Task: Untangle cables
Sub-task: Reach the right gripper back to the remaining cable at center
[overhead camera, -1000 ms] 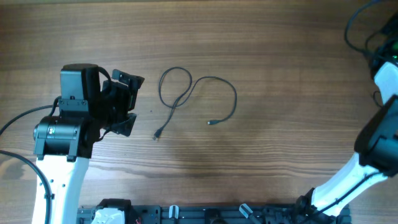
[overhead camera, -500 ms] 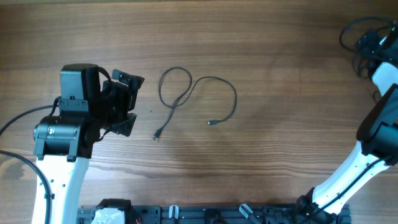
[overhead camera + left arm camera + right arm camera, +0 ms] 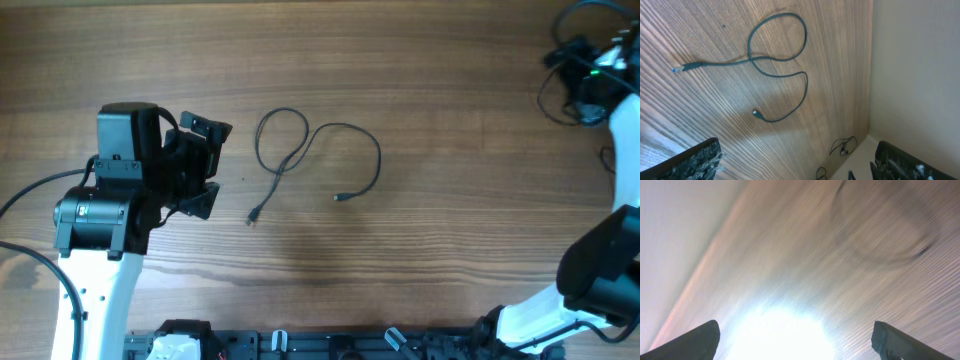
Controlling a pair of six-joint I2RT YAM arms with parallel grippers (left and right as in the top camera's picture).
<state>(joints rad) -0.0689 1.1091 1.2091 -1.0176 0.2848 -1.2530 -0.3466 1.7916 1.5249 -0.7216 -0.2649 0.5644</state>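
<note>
Wood-grain surface: at its near left side the left end effector (image 3: 210,165) hangs with jaws wide apart and empty, near the cable (image 3: 751,60), which lies left of the middle in one loop that crosses itself once. It seems best to take the plug end (image 3: 253,217) nearest the front edge and draw it sideways slowly, so that the crossing opens and does not tighten. At the far right corner the right end effector (image 3: 795,337) is also spread open and empty.
</note>
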